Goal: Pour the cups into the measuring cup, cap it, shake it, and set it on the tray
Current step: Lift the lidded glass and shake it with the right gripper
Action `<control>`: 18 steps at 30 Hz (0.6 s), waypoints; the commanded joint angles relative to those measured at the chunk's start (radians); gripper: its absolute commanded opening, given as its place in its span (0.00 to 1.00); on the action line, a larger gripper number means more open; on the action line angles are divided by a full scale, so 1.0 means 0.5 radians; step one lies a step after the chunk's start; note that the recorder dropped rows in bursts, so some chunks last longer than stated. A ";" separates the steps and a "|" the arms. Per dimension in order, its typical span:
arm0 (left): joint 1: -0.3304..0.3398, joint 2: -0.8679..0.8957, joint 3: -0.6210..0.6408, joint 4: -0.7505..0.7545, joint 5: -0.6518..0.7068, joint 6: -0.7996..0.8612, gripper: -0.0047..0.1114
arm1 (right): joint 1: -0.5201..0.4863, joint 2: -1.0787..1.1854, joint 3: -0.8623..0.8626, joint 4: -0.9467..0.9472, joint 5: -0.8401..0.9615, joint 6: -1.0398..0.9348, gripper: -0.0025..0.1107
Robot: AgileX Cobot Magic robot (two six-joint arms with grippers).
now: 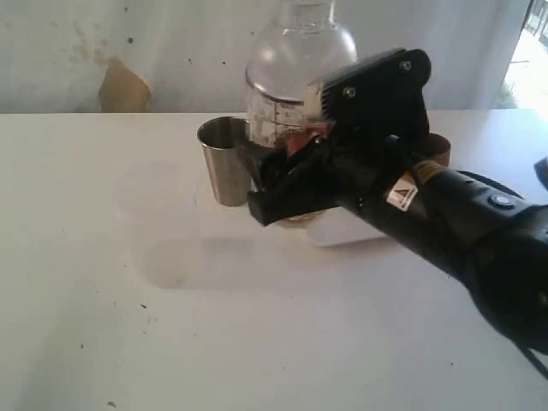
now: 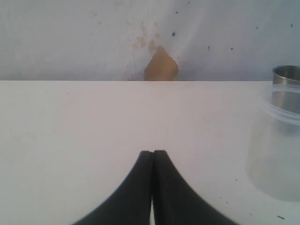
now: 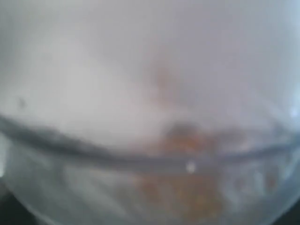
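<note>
The measuring cup [image 1: 278, 111] is held up above the table's middle with a clear domed lid [image 1: 300, 43] on top and orange-brown contents low inside. My right gripper [image 1: 284, 175] is shut around its lower body; the near finger shows, the far one is hidden behind the cup. The right wrist view is filled by the blurred measuring cup [image 3: 150, 164]. The steel tumbler [image 1: 224, 167] stands upright just left of it. The brown wooden cup [image 1: 438, 150] peeks out behind the right arm. A corner of the white tray [image 1: 338, 231] shows under the arm. My left gripper [image 2: 153, 152] is shut and empty over bare table.
A faint translucent cup [image 1: 154, 193] stands left of the steel tumbler and shows at the edge of the left wrist view as the translucent cup [image 2: 279, 145], with the steel tumbler's rim [image 2: 287, 74] behind it. A wall with a brown patch [image 1: 124, 86] bounds the table's far edge.
</note>
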 commanded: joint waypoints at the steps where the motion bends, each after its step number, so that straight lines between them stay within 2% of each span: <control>1: -0.003 -0.009 0.009 -0.011 0.001 -0.005 0.04 | -0.029 0.007 -0.042 0.695 -0.356 -0.333 0.02; 2: -0.003 -0.009 0.009 -0.011 0.001 -0.005 0.04 | -0.054 0.015 -0.042 0.776 -0.407 -0.242 0.02; 5: -0.003 -0.009 0.009 -0.011 0.001 -0.005 0.04 | 0.046 -0.023 -0.042 -0.497 -0.087 0.264 0.02; 6: -0.003 -0.009 0.009 -0.011 0.001 -0.005 0.04 | 0.079 -0.012 -0.042 -0.485 -0.081 0.210 0.02; 7: -0.003 -0.009 0.009 -0.011 0.001 -0.005 0.04 | 0.044 0.020 -0.042 -0.136 -0.098 -0.076 0.02; 8: -0.003 -0.009 0.009 -0.011 0.001 -0.005 0.04 | -0.019 0.066 -0.042 0.617 -0.250 -0.355 0.02; 9: -0.003 -0.009 0.009 -0.011 0.001 -0.005 0.04 | -0.068 0.089 -0.042 0.932 -0.314 -0.399 0.02; 10: -0.003 -0.009 0.009 -0.011 0.001 -0.005 0.04 | -0.086 0.093 -0.042 0.911 -0.254 -0.337 0.02; 12: -0.003 -0.009 0.009 -0.011 0.001 -0.005 0.04 | 0.007 0.039 -0.042 -0.118 0.089 -0.037 0.02; 13: -0.003 -0.009 0.009 -0.011 0.001 -0.005 0.04 | 0.063 0.039 -0.038 -0.311 0.101 0.042 0.02; 14: -0.003 -0.009 0.009 -0.007 0.001 -0.005 0.04 | 0.071 0.050 -0.030 -0.131 -0.001 -0.084 0.02; 15: -0.003 -0.009 0.009 -0.007 -0.002 -0.005 0.04 | 0.015 0.077 -0.028 0.414 -0.186 -0.332 0.02; 16: -0.003 -0.009 0.009 -0.007 -0.002 -0.005 0.04 | -0.040 0.095 -0.032 0.890 -0.357 -0.412 0.02; 17: -0.003 -0.009 0.009 -0.007 0.001 -0.005 0.04 | -0.066 0.095 -0.032 0.943 -0.361 -0.288 0.02; 18: -0.003 -0.009 0.009 -0.007 0.001 -0.005 0.04 | -0.060 0.064 -0.032 0.609 -0.223 -0.097 0.02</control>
